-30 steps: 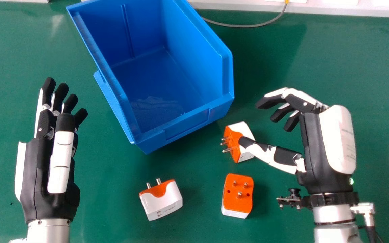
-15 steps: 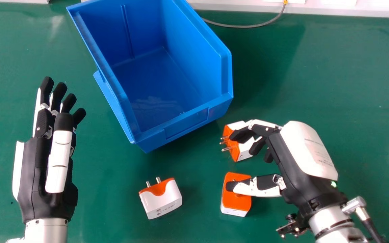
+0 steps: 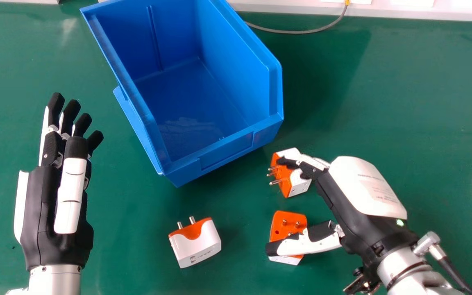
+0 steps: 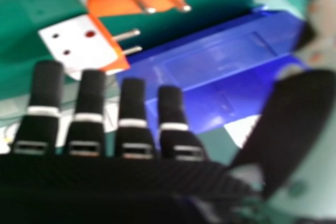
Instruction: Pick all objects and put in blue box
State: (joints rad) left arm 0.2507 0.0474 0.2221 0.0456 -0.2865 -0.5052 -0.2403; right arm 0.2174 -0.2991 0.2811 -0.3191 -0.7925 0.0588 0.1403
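- The right hand (image 3: 367, 184) is open, with nothing in its grip. Its fingers (image 3: 287, 162) reach over the plug by the box (image 3: 300, 186), and its thumb (image 3: 309, 246) lies across the near plug (image 3: 287, 221), as the head view shows.
- The step in hand looks like getting set to grab a plug. All three plugs are on the green table (image 3: 424, 102), so the job seems to be at its start.
- It would be best to pick one plug and line up with that one. Squeezing from here might bump both.
- The thumb and fingers should go on two sides of the white body, low down, and close softly. The pins (image 4: 127, 35) are thin and slick, so a grip there could slip.
- Then the robot should lift high to clear the wall of the blue box (image 3: 228, 151).
- The head view shows the bare floor inside the box, the left plug (image 3: 195, 242) on its own, and the left hand (image 3: 66, 196) with straight fingers at the left side.
- The right hand view looks at the plugs from close up. It shows small round holes in one plug's white side (image 4: 79, 45).
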